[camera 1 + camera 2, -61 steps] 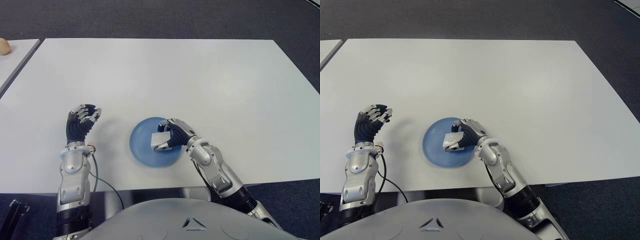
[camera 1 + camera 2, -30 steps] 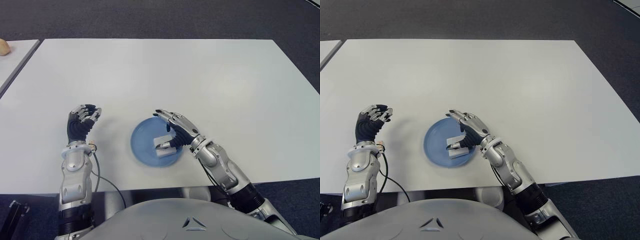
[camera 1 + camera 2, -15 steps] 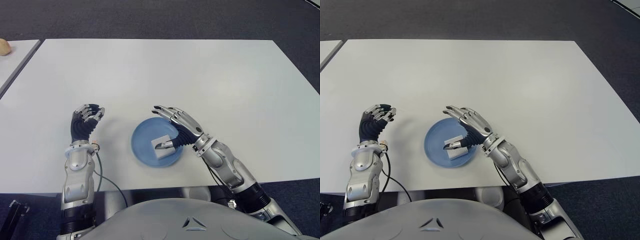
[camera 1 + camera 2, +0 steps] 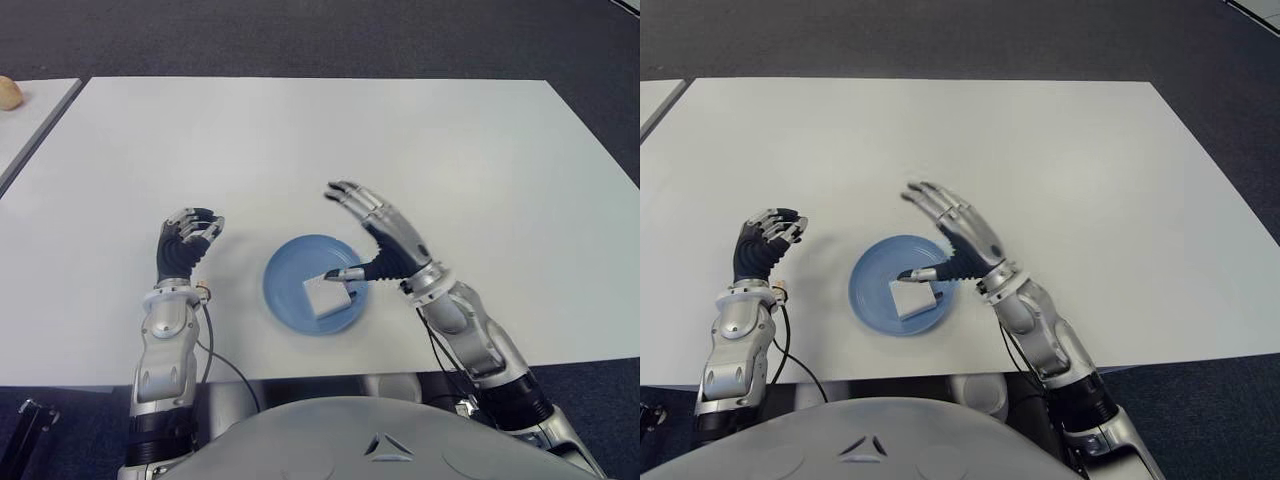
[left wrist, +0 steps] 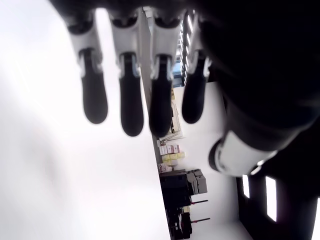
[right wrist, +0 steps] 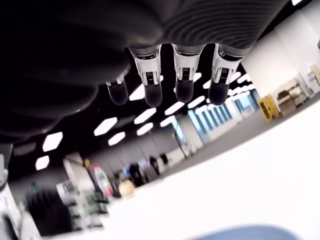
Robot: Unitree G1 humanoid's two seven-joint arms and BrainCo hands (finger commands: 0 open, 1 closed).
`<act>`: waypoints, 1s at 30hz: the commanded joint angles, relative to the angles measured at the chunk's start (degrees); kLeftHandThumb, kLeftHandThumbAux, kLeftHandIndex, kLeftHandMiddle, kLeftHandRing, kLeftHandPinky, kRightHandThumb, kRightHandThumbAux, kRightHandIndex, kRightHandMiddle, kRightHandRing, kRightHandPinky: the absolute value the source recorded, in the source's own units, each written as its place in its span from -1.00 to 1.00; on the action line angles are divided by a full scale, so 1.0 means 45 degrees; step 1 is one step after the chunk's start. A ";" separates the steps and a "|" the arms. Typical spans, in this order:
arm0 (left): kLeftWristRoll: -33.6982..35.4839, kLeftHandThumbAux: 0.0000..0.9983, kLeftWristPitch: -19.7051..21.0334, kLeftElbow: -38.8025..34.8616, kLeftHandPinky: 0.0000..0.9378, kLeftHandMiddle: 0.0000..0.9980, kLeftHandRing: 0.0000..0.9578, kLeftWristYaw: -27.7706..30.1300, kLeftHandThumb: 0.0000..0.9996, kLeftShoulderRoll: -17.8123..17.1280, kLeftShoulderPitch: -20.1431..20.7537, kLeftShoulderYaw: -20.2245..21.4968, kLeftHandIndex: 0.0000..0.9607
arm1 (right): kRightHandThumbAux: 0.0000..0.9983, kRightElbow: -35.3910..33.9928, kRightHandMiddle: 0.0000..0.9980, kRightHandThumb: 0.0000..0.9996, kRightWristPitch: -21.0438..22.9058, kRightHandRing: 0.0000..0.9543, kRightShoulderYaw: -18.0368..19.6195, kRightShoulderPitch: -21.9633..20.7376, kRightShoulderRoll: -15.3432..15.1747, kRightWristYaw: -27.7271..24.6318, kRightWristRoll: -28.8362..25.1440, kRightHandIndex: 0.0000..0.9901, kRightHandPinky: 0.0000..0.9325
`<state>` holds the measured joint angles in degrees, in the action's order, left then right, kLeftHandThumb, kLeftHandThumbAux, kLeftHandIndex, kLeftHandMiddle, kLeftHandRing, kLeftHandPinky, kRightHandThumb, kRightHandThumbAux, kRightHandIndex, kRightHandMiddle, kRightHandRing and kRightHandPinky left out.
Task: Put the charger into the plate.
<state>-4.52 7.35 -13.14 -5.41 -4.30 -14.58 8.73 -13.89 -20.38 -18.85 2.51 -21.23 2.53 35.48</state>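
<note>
Charger (image 4: 327, 294): one white block, lying in the plate (image 4: 285, 298); you can judge it rigid, light, smooth-sided; take it by two opposite flat faces if you must regrasp.
Plate: one, blue, on the table (image 4: 300, 140); shallow (likely slides if nudged).
Right hand (image 4: 380, 240): fingers spread, holding nothing, above the plate's right edge; thumb tip near the charger.
Left hand (image 4: 184, 248): curled, empty, left of the plate.
</note>
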 commanded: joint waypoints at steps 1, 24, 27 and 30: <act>-0.0123 0.44 -0.0222 0.0376 -0.02 -0.10 -0.03 0.0253 0.41 -0.0105 0.0068 -0.0318 -0.11 | 0.05 0.0045 -1.00 -1.00 -0.0104 -1.00 0.0588 0.0535 0.0665 0.0638 -0.0812 -1.00 -1.00; -0.0027 0.44 -0.0948 0.0916 0.03 -0.05 0.03 0.0663 0.41 -0.0214 0.0152 -0.1126 -0.11 | 0.99 -0.0009 -0.54 -0.22 0.2462 -0.53 0.3372 0.1724 0.5245 0.2955 -0.4910 -0.46 -0.39; 0.0002 0.44 -0.1016 0.1020 0.01 -0.05 0.03 0.0634 0.41 -0.0171 0.0163 -0.1156 -0.11 | 0.69 0.0114 -0.45 0.15 0.3010 -0.42 0.3603 0.1809 0.5421 0.2779 -0.5303 -0.27 -0.28; 0.0003 0.44 -0.1114 0.1172 0.01 -0.05 0.02 0.0594 0.41 -0.0118 0.0167 -0.1185 -0.11 | 0.56 0.0465 -0.40 0.30 0.3170 -0.35 0.3831 0.1861 0.5424 0.2520 -0.5717 -0.21 -0.18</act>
<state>-4.51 2.55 -9.28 -3.08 -4.92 -14.05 3.59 -13.47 -8.20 -2.90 10.17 2.79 14.93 12.29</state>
